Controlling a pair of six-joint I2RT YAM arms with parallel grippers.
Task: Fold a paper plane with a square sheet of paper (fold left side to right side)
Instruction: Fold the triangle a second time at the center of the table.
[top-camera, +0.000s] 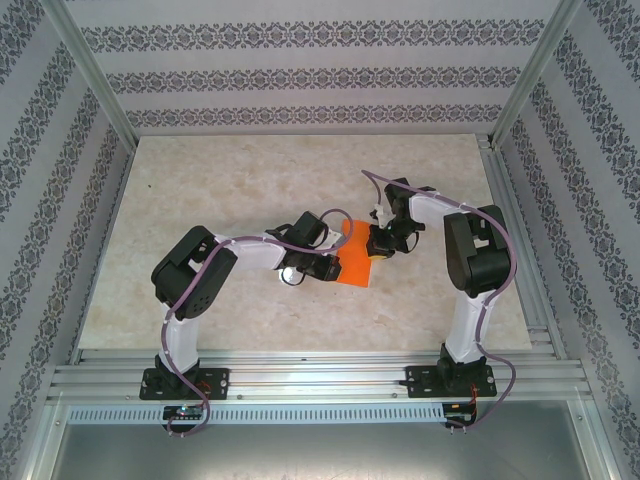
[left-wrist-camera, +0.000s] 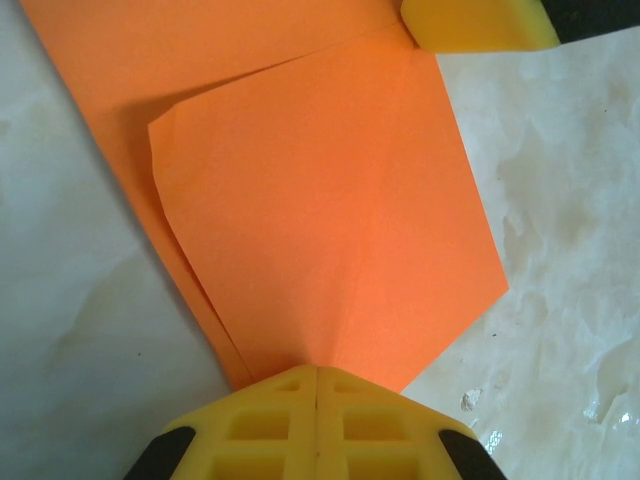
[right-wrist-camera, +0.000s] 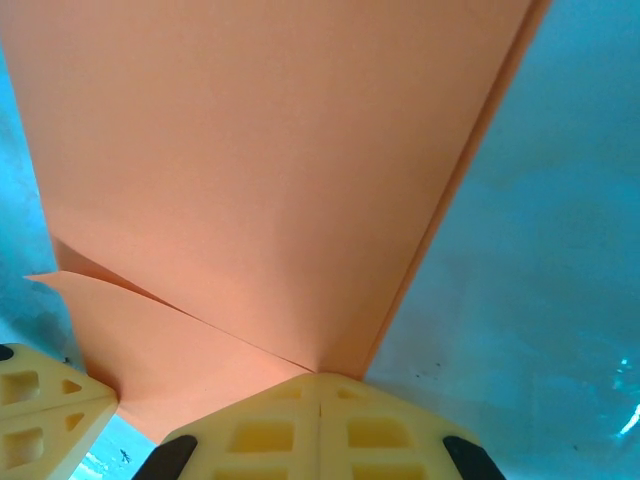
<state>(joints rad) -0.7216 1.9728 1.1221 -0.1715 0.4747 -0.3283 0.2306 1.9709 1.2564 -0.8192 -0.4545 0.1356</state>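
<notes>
Top external view: the left gripper (top-camera: 322, 265) and the right gripper (top-camera: 381, 243) meet near the middle of the table (top-camera: 230, 190). The orange sheet (top-camera: 356, 256) lies between them and touches both. Away from the sheet, pale marble table runs open beyond each gripper to the patterned walls (top-camera: 300, 60) on three sides. The aluminium posts (top-camera: 95, 75) stand well apart from either gripper, and the rail (top-camera: 320, 375) carrying the arm bases lies behind them. What crowds each gripper is the other gripper and the two bent arms.

Left wrist view: the left gripper's fingers (left-wrist-camera: 270, 430) are pressed together, pinching a corner of the sheet right at their tips. Ahead of them a folded flap lies over a longer layer, whose straight edge runs off ahead and to the left. A finger of the right gripper (left-wrist-camera: 478, 24) sits at the sheet's far edge, ahead and slightly right. Marble shows on both sides of the sheet.

Right wrist view: the right gripper's fingers (right-wrist-camera: 260, 440) are likewise closed on the sheet, where a crease meets their tips. The sheet fans out ahead, and its right edge shows two layers. The left gripper's fingers (right-wrist-camera: 45, 410) sit just left of these tips, at the sheet's edge.
</notes>
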